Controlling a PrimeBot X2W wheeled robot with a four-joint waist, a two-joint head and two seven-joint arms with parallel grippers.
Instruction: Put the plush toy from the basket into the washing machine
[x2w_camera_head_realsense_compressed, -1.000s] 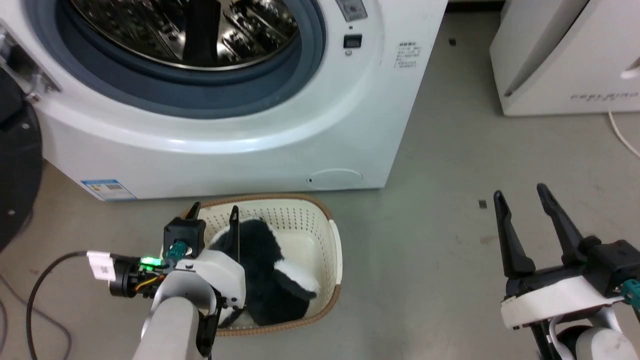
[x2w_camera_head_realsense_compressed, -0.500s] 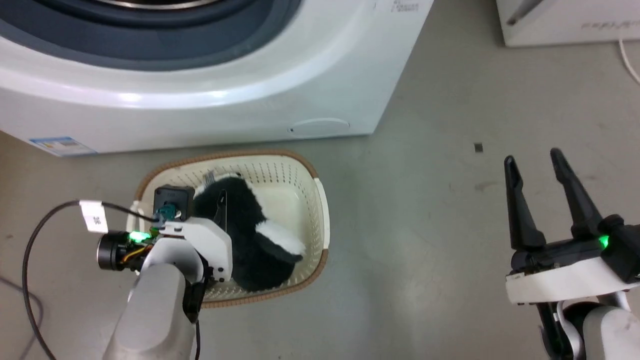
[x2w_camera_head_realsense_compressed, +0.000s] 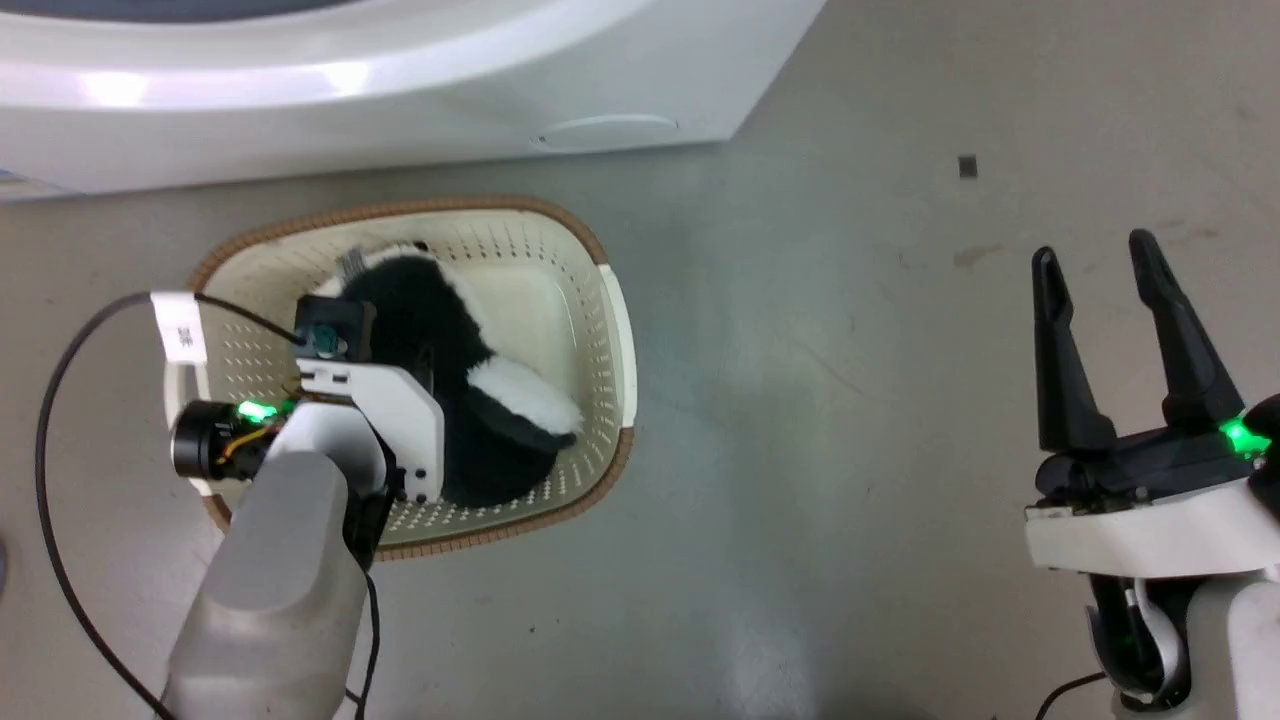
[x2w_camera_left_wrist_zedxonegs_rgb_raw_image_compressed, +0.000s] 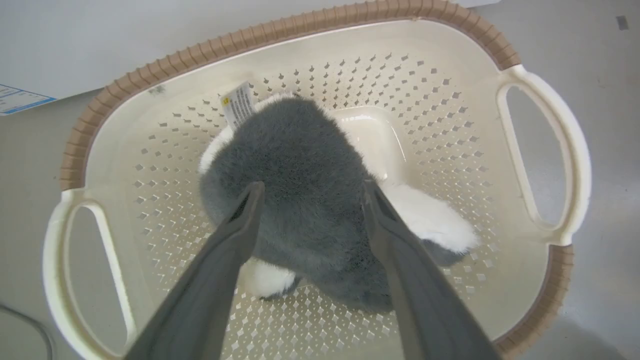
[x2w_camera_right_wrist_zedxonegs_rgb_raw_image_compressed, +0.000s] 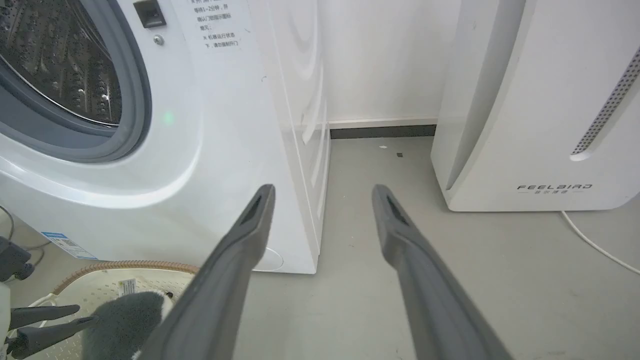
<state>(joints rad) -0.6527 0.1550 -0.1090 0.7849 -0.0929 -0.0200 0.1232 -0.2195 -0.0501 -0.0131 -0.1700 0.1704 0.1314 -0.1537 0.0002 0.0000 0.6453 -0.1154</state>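
The task is only beginning, as I am judging it: the plush toy (x2w_camera_left_wrist_zedxonegs_rgb_raw_image_compressed: 310, 235) is lying inside the basket (x2w_camera_left_wrist_zedxonegs_rgb_raw_image_compressed: 300, 27), resting on its perforated bottom, and nothing is lifting it yet. The basket itself is sitting on the floor (x2w_camera_head_realsense_compressed: 800, 400) just in front of the white base of the washing machine (x2w_camera_right_wrist_zedxonegs_rgb_raw_image_compressed: 225, 150). The left claw (x2w_camera_left_wrist_zedxonegs_rgb_raw_image_compressed: 311, 186) is reaching down into the basket with its two fingers spread apart, straddling the toy's dark back. The tips are looking as if they are still above the long fur, and the jaws are not clamping on it. The right claw (x2w_camera_head_realsense_compressed: 1093, 250) is hanging well off to the side over bare floor, its fingers likewise apart and holding nothing. In the right wrist view the washer's drum (x2w_camera_right_wrist_zedxonegs_rgb_raw_image_compressed: 65, 65) is showing through an uncovered mouth, so the way in is appearing open. What is remaining, by my reading, is nearly everything: closing the left claw on the toy, raising it clear of the brown rim, carrying it up to the drum's mouth and letting it go inside.
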